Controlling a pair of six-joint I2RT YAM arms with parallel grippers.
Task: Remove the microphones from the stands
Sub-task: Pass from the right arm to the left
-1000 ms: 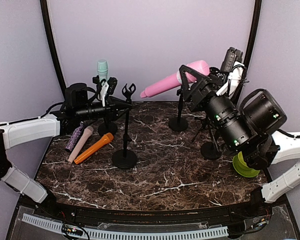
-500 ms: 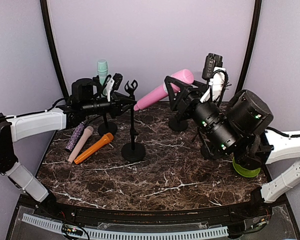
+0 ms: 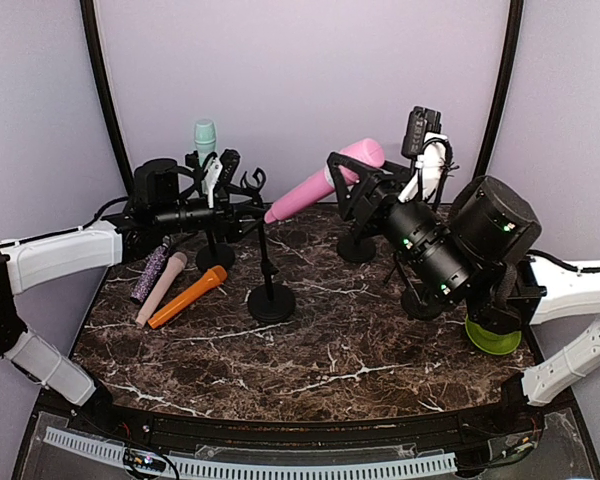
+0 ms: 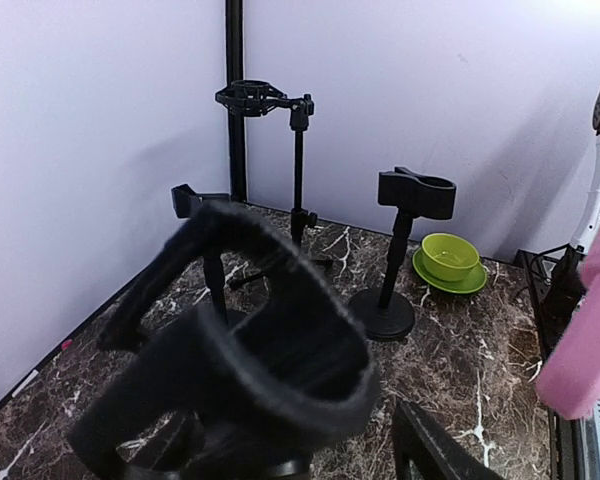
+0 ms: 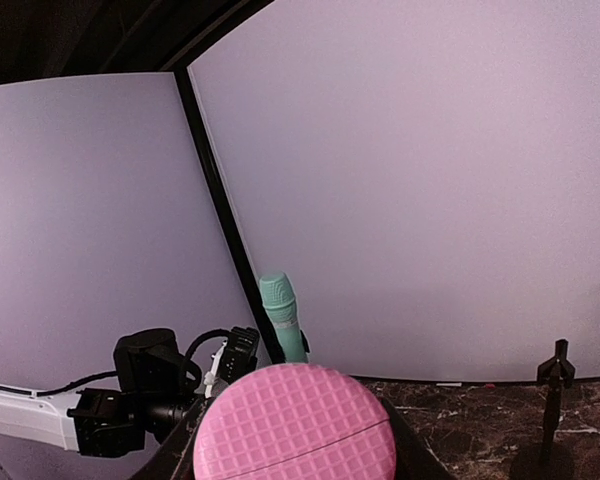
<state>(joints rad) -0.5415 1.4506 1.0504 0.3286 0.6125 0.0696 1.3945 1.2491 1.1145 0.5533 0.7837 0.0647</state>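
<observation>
The pink microphone [image 3: 325,180] hangs in the air at the back centre, tilted, with my right gripper [image 3: 352,178] shut on its handle. In the right wrist view its gridded pink head [image 5: 295,428] fills the space between the fingers. An empty black stand [image 3: 268,262] with a forked clip [image 3: 252,184] stands left of centre. My left gripper [image 3: 242,212] is at its pole just below the clip, jaws open. In the left wrist view the clip [image 4: 270,330] is a black blur close up, with one finger [image 4: 430,452] apart from it.
A teal microphone [image 3: 204,138] sits upright in a stand at the back left. Purple [image 3: 150,272], beige [image 3: 160,290] and orange [image 3: 188,296] microphones lie on the left of the marble table [image 3: 330,370]. Two more black stands [image 3: 357,245] [image 3: 420,300] and a green bowl [image 3: 492,336] are at the right.
My left gripper has opened at the empty stand, which shifted right and back. The right arm carried the pink microphone left, away from its earlier place.
</observation>
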